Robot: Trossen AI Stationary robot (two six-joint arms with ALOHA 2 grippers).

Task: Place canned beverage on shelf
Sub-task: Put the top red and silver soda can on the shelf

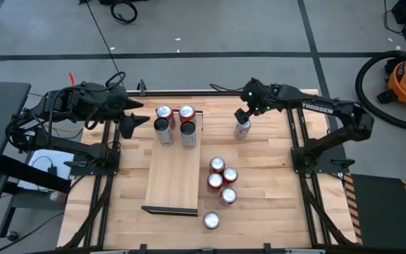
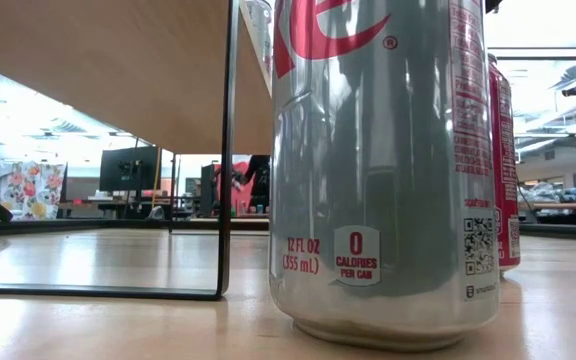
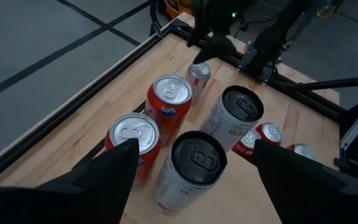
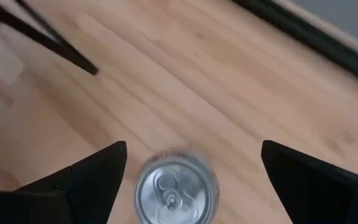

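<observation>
Your right hand point(image 4: 188, 163) hangs released over the silver can point(image 4: 175, 190); drop straight, centre it, clench low, then carry to the shelf point(image 1: 175, 176).

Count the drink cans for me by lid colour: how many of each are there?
Black-lidded cans: 2
Silver-lidded cans: 8
Total: 10 cans

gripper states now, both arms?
Left gripper: open, empty, beside the cans on the pale wooden shelf.
Right gripper: open, over a silver can.
</observation>
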